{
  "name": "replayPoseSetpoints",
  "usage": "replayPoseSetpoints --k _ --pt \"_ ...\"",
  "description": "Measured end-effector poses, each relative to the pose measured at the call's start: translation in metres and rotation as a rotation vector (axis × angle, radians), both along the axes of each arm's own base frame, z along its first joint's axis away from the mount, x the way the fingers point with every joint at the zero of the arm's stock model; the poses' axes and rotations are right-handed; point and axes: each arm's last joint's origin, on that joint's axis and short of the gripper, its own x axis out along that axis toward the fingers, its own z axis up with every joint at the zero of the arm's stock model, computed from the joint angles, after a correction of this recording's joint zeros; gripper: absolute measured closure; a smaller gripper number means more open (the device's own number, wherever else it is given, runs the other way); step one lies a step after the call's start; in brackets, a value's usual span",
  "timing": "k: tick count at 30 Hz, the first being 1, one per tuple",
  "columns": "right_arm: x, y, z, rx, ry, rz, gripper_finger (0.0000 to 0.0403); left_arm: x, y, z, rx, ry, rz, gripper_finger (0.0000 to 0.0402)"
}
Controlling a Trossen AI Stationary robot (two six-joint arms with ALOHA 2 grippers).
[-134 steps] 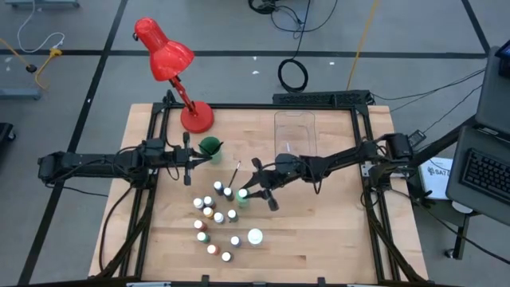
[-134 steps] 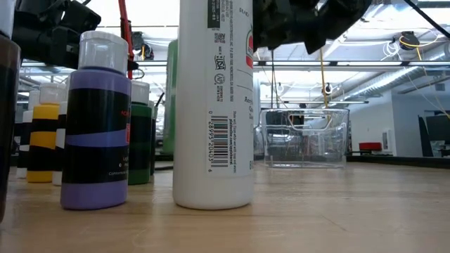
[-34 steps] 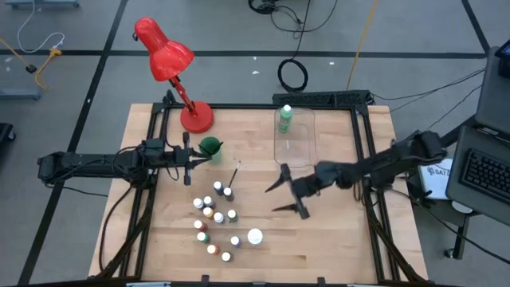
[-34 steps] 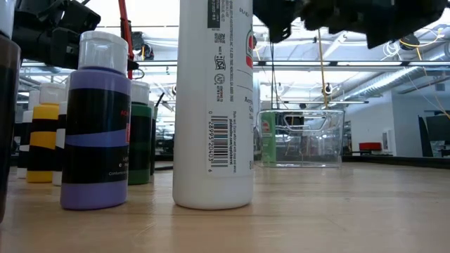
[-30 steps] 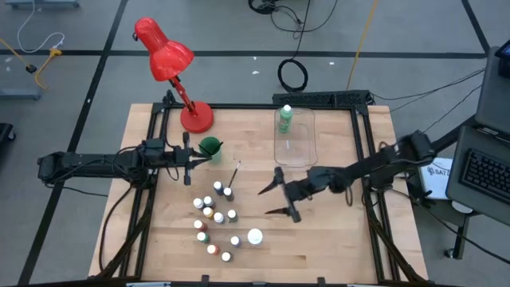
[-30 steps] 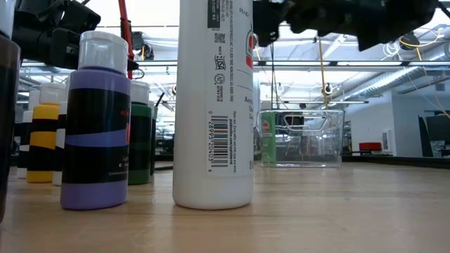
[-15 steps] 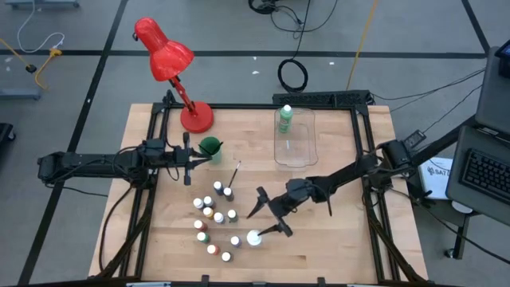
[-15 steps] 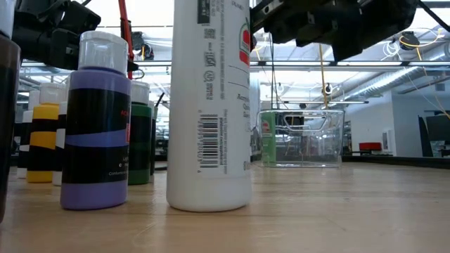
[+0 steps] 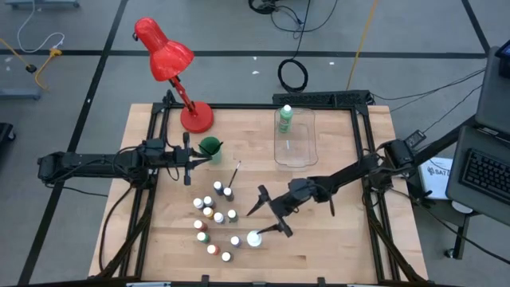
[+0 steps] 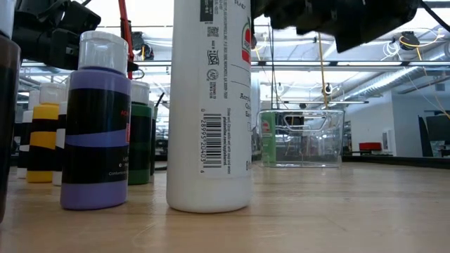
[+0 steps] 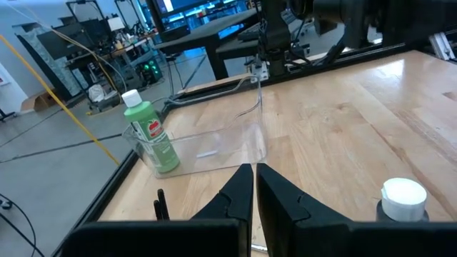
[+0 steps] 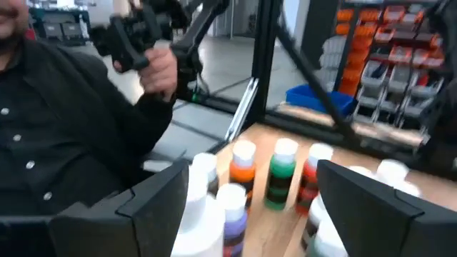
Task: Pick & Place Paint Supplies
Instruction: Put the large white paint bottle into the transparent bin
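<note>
The large white bottle [image 9: 254,237] stands on its base on the table's near middle, beside a cluster of tiny white-capped paint bottles [image 9: 213,209]. My right gripper [image 9: 265,218] is open and level, with one finger at the white bottle [image 12: 194,214]. The green bottle [image 9: 284,119] stands inside the clear bin [image 9: 296,147]. A thin paintbrush [image 9: 236,172] lies on the wood. My left gripper [image 9: 189,164] waits shut near the green cup [image 9: 210,147]. My right gripper has the inner side of one finger [image 12: 153,203] against the white bottle's upper side [image 12: 191,203], just below its cap. The fingers come level from the table's right. The other finger stands apart from it. The bottle rests upright on the table.
A red desk lamp [image 9: 171,60] stands at the far left. In the low view a purple bottle [image 10: 96,119] and a yellow one [image 10: 42,133] stand left of the white bottle [image 10: 209,105]. A person shows beyond the table in the right wrist view.
My right gripper, opening wider, has travelled from near the bin toward the table's near left and dropped a little, reaching the white bottle. The bottle tipped for a moment at the touch, then settled upright, shifted slightly along the table.
</note>
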Motion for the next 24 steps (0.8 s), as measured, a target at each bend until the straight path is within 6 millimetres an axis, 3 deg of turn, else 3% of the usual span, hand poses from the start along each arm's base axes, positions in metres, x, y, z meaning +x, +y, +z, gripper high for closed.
replayPoseSetpoints --k 8,14,24 --pt "-0.004 0.006 0.003 0.087 0.062 0.049 0.0101 0.0 0.0 0.0 0.005 0.0 -0.001 0.0378" --pt "-0.006 0.02 -0.008 0.079 0.112 0.031 0.0101 0.0 0.0 0.0 0.005 0.0 -0.001 0.0378" --pt "-0.002 0.02 -0.013 0.066 0.085 -0.026 0.0101 0.0 0.0 0.0 0.005 0.002 -0.001 0.0378"
